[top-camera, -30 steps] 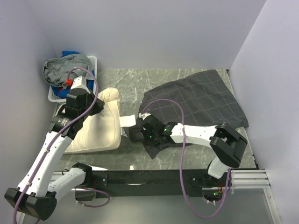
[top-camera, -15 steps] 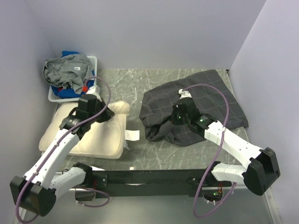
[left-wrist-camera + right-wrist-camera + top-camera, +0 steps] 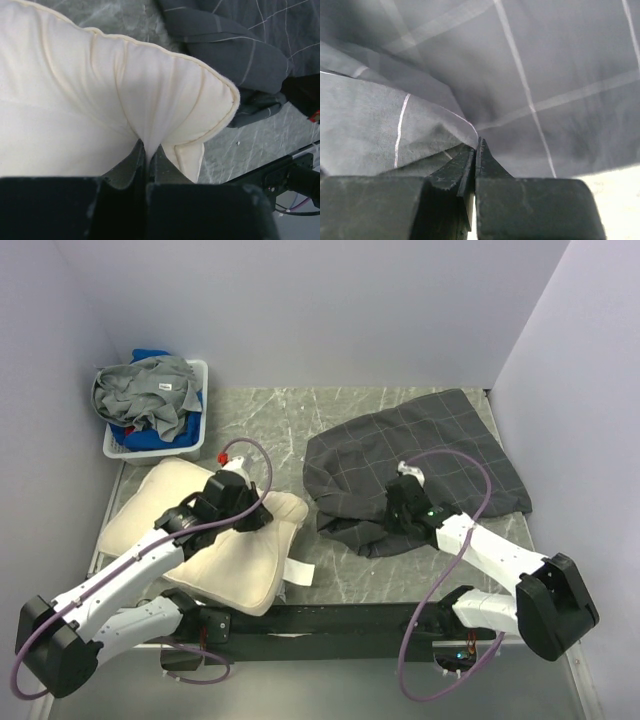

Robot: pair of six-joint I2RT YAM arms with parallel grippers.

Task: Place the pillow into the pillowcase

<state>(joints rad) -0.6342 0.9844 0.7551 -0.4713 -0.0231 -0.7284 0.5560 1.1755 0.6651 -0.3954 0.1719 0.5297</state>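
Note:
The cream pillow (image 3: 190, 540) lies at the left of the table, and its white label (image 3: 298, 572) sticks out at its near right. My left gripper (image 3: 262, 516) is shut on the pillow's right edge. In the left wrist view the pillow (image 3: 100, 95) bunches into folds where the left gripper (image 3: 148, 149) pinches it. The dark grid-patterned pillowcase (image 3: 420, 465) lies crumpled at the right, a short gap from the pillow. My right gripper (image 3: 396, 518) sits low on its near edge. Up close the right gripper (image 3: 476, 145) is shut on a fold of the pillowcase (image 3: 530, 70).
A white basket (image 3: 150, 452) heaped with grey and blue clothes stands at the back left corner. Walls close the table in at the back and on both sides. A black rail (image 3: 350, 618) runs along the near edge.
My left arm has dragged the pillow right and nearer, toward the pillowcase. My right gripper moved from the pillowcase's left front corner to its near middle edge and stayed shut.

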